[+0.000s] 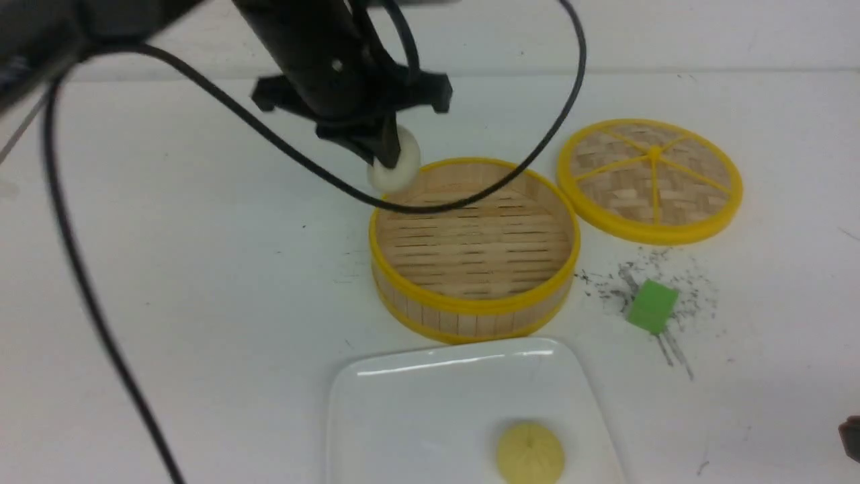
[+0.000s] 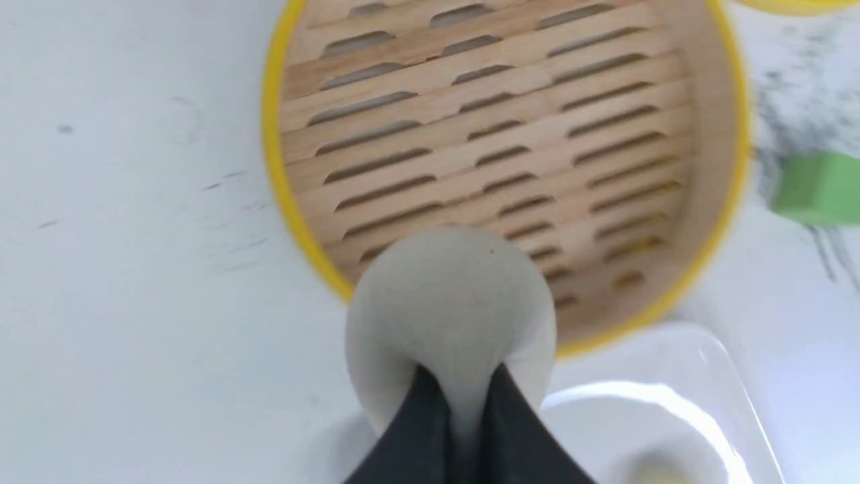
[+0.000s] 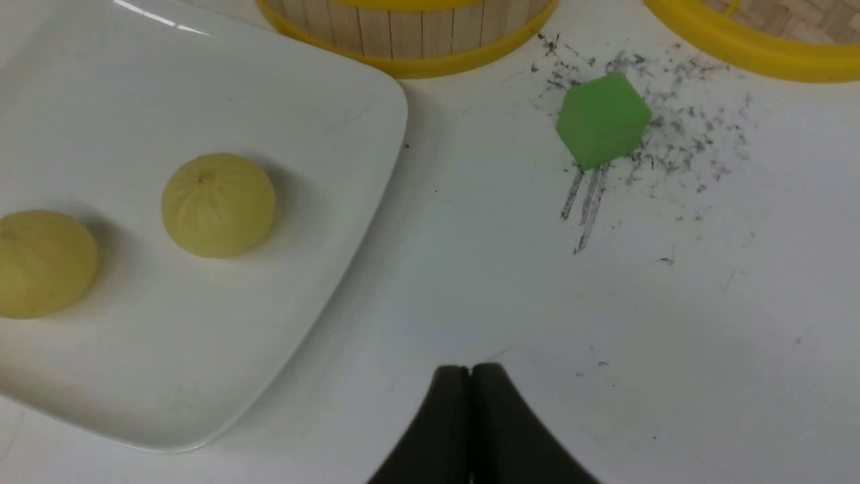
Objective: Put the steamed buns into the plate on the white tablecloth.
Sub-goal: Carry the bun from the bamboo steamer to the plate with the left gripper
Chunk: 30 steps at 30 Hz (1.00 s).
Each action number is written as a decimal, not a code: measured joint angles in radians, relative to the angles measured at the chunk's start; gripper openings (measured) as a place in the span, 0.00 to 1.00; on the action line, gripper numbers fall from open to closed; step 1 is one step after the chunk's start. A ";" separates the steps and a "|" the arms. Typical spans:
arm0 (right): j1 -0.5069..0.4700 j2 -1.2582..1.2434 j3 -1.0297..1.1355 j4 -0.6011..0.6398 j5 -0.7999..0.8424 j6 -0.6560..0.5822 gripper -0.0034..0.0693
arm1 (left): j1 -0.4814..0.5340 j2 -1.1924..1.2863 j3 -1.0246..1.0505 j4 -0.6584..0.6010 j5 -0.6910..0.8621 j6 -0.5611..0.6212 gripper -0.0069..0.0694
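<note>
Above the basket (image 1: 470, 306) rim, I am pinching the off-white bun (image 1: 398, 169) in my left claw (image 1: 388, 153), bound for the plate (image 1: 403, 410) already holding two yellow buns (image 3: 218, 205); right claw (image 3: 470, 376) idling, pressed together.

Off-white steamed bun (image 2: 450, 296): one.
Pale yellow steamed buns (image 3: 218, 205) (image 3: 40, 263): two, though the front view catches only one.
Steamed buns in all: three.
White plate (image 3: 322, 134): one.
Bamboo steamer basket (image 1: 474, 316): one.
Woven lid (image 1: 650, 180): one.
Green cube (image 1: 652, 306): one.
</note>
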 joint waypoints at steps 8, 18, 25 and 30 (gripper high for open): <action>0.000 0.000 0.000 0.000 0.000 0.000 0.07 | -0.121 -0.295 0.397 0.022 0.017 -0.049 0.13; 0.000 0.000 0.000 0.000 0.000 0.000 0.08 | -0.302 -0.194 0.754 0.069 -0.347 -0.237 0.18; 0.000 -0.005 0.000 0.004 0.001 0.000 0.09 | -0.306 -0.062 0.761 0.075 -0.445 -0.310 0.39; 0.000 -0.065 -0.043 0.031 0.003 0.000 0.09 | -0.307 -0.047 0.761 0.054 -0.460 -0.312 0.56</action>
